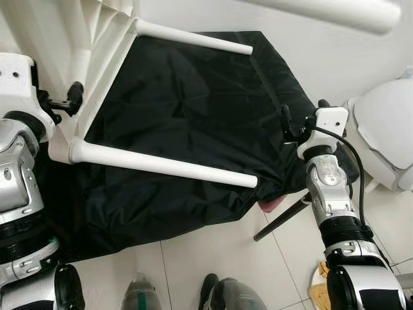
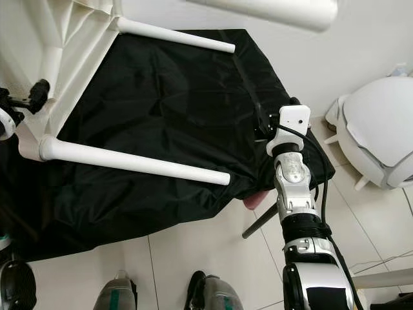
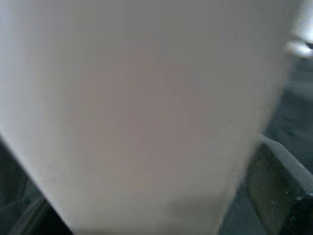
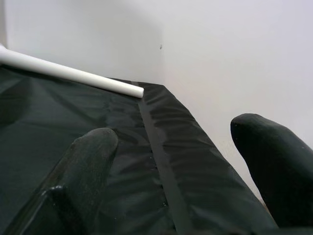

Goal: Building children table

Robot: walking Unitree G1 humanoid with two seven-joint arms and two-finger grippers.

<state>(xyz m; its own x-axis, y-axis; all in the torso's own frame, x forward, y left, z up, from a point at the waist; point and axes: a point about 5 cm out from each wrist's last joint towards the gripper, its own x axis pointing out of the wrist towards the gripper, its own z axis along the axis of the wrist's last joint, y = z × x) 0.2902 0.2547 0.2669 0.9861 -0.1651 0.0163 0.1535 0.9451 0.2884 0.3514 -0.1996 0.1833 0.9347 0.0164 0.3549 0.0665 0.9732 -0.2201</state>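
White table [image 1: 97, 39] lies tipped on black cloth [image 1: 187, 103], legs exposed for fitting; left end effector [image 1: 68, 100] at its frame, right end effector [image 4: 181, 161] spread, idle.

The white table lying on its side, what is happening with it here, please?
The robot is assembling a small white children's table, which lies tipped on its side over a black cloth. Two white legs stick out sideways above the cloth. The left gripper is at the table's frame near the lower leg's base; whether it grips cannot be seen. The right gripper hovers open over the cloth's right edge, holding nothing. A white chair stands at the right.
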